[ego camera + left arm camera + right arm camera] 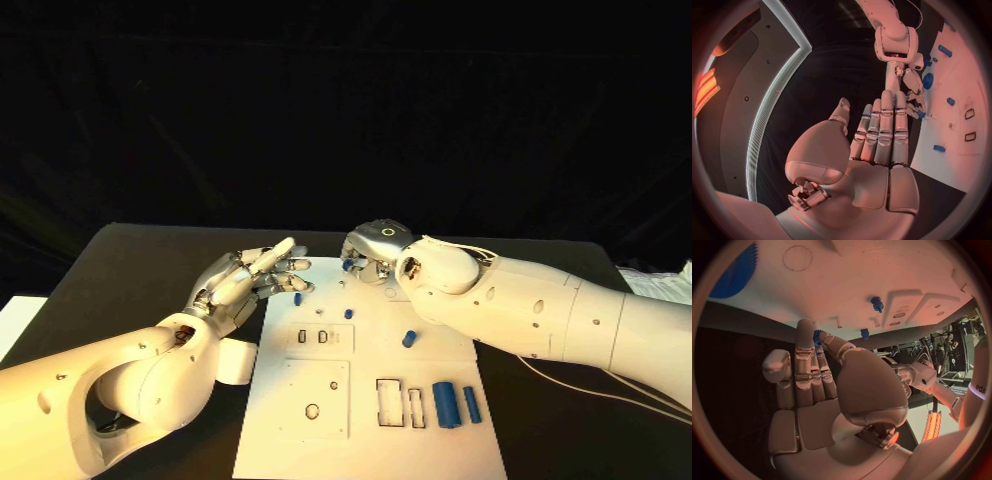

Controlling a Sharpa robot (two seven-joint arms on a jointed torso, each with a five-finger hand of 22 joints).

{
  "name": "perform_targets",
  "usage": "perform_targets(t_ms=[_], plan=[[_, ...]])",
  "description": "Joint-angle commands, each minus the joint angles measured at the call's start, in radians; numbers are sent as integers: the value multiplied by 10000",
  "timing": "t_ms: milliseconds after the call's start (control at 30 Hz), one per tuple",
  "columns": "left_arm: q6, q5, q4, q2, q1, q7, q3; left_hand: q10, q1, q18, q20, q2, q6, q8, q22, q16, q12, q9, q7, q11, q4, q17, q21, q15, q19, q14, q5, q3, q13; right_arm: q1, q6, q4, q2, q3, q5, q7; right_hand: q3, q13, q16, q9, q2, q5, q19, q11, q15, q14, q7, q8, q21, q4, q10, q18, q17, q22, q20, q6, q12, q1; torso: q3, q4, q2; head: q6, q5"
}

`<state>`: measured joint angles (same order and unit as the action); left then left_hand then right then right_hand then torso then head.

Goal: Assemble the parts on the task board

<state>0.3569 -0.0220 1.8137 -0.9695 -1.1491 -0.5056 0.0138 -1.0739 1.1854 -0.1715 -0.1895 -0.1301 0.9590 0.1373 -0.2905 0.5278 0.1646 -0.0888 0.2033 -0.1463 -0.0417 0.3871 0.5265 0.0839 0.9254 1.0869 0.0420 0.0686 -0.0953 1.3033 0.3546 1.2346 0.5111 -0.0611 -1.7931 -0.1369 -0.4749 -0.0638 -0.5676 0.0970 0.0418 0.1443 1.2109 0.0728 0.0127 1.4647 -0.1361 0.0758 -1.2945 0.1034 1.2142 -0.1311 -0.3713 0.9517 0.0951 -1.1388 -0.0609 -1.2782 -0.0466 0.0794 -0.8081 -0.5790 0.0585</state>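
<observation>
2 robot hands at the task board's (433, 440) far edge, left robot hand (248, 278) empty, fingers straight, right robot hand (378, 252) pinching small blue part (818, 335).

Lab: black-draped robot table (144, 250)

Camera placement
The task board (375, 380) is viewed from overhead and, close up, from behind each wrist.

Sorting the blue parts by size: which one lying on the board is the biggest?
The wide blue cylinder near the task board's front right, beside the slimmer blue rod. The other pieces farther up are much smaller.
</observation>
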Motion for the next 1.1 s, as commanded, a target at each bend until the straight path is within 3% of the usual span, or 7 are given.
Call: perform_targets(t_ms=[33, 667, 767, 833, 933, 1100], plan=[[-250, -34, 14, 17, -14, -73, 9, 50, 18, -19, 19, -99, 16, -62, -15, 16, -44, 16, 48, -3, -6, 15, 52, 20, -69, -63, 50, 50, 10, 5, -239, -54, -59, 4, -187, -291, -26, 1, -29, 16, 103, -44, 78, 12, -9, 183, -5, -23, -56, -49, 26, 145, -16, 9, 9, -44, -10, 29, 5, 7, -1, -9, 10], [-291, -178, 30, 7, -15, -41, 10, 57, 26, -20, 16, -111, 12, -70, -17, 14, -54, 19, 51, -6, -8, 20, 54, 24, -78, -75, 50, 51, 12, -3, -540, -438, -386, -5, -239, -461, -127, 21, -157, -11, 315, -94, -92, 97, -77, 22, -80, -139, -22, -279, -308, 114, -48, -128, 65, 194, 14, 130, 10, -10, -19, -60, -32], [-292, -199, 31, 1, -16, -29, 10, 60, 27, -20, 15, -115, 10, -74, -18, 13, -58, 20, 53, -7, -8, 22, 54, 25, -81, -78, 50, 52, 13, -4, -459, -474, -395, -5, -184, -443, -144, 33, -128, -107, 475, -144, -331, 193, -156, -104, -188, -161, 134, -359, -688, 58, -20, -449, 120, 586, 19, 171, 2, -20, -15, -66, -30], [-293, -209, 32, -7, -17, -20, 10, 63, 29, -20, 13, -119, 7, -77, -19, 13, -62, 21, 55, -9, -7, 23, 55, 26, -83, -81, 50, 53, 14, -4, -351, -501, -391, -6, -149, -425, -105, 21, -21, -300, 654, -311, -754, 309, -256, -276, -296, -166, 452, -454, -1325, -51, 58, -1035, 221, 1335, -24, 165, -1, -23, -14, -68, -28], [-296, -215, 32, -12, -18, -8, 10, 63, 29, -20, 13, -119, 7, -77, -19, 13, -62, 21, 55, -9, -7, 23, 55, 26, -83, -81, 50, 53, 14, -4, -130, -496, -357, -7, -95, -392, 127, 20, 46, -332, 765, -666, -915, 374, -306, -292, -91, -155, 609, -544, -1994, -95, 138, -1269, 286, 2029, -11, 35, 3, -16, -20, -55, -29], [-292, -218, 26, -20, -18, -7, 10, 73, 31, -21, 11, -126, -1, -86, -20, 11, -72, 24, 60, -13, -6, 27, 56, 28, -89, -88, 49, 56, 17, -4, 246, -319, -188, -7, 46, -295, 270, 19, 89, -319, 772, -687, -1026, 407, -323, -303, -68, -142, 718, -596, -2182, -128, 186, -1464, 312, 2154, -13, -83, 17, -28, -22, -51, -34]])
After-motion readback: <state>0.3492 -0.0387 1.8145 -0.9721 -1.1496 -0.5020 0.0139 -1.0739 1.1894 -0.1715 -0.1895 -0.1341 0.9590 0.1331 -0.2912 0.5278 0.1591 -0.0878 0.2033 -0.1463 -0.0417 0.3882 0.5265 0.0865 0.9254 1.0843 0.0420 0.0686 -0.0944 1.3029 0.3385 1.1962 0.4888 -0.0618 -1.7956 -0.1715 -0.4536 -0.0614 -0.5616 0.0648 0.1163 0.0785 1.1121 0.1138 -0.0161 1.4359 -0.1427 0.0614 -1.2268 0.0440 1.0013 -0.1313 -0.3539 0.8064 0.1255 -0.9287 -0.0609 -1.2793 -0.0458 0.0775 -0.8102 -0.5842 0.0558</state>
